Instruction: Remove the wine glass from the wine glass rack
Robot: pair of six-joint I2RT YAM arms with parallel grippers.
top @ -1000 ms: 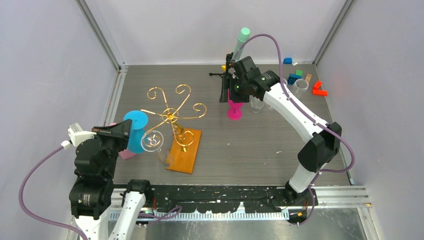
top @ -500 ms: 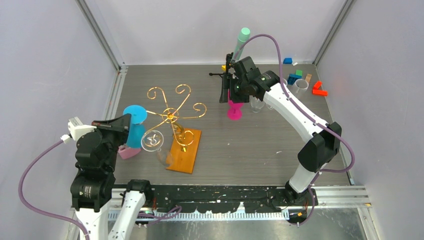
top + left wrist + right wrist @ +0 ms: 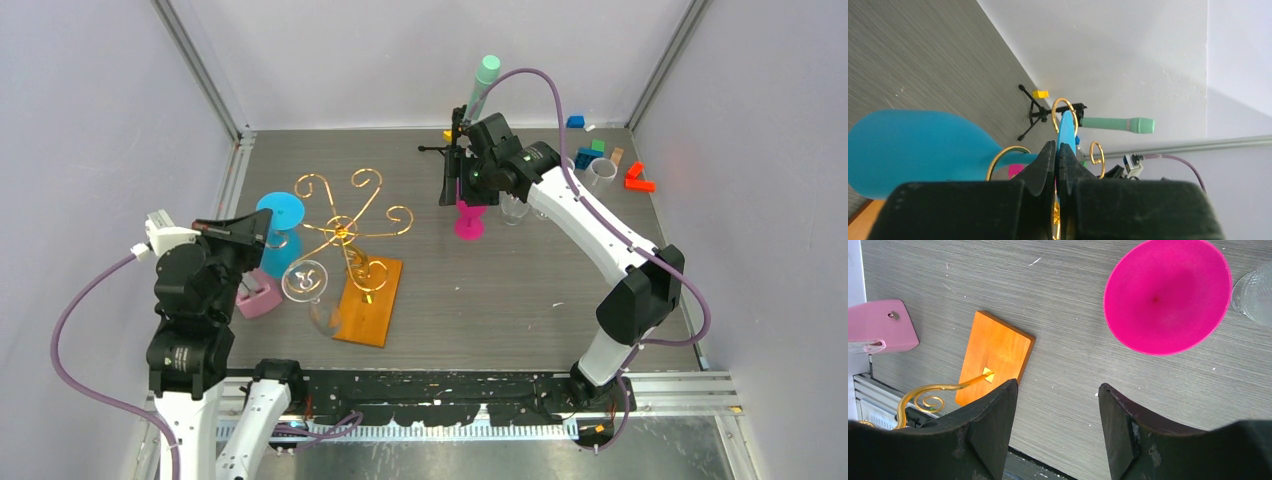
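The gold wire wine glass rack (image 3: 345,228) stands on its orange base (image 3: 368,300) left of centre. A clear wine glass (image 3: 306,281) hangs upside down from its near arm. My left gripper (image 3: 262,228) is shut on the thin foot of a blue wine glass (image 3: 280,213) and holds it at the rack's left arm, with the arm's curl around its stem. In the left wrist view the jaws (image 3: 1057,145) pinch the blue foot (image 3: 1067,125) edge-on, with the bowl (image 3: 913,150) to the left. My right gripper (image 3: 455,185) is open and empty above a pink wine glass (image 3: 468,222), which also shows in the right wrist view (image 3: 1168,295).
A pink block (image 3: 258,298) lies under the blue glass. A black tripod with a mint-green cylinder (image 3: 484,78) stands at the back. A clear tumbler (image 3: 514,208) is beside the pink glass. Coloured blocks (image 3: 636,178) and a clear glass stand at the far right.
My left arm has carried the blue wine glass away from me, toward the far side, keeping it at the rack's left arm. The right arm has not moved.
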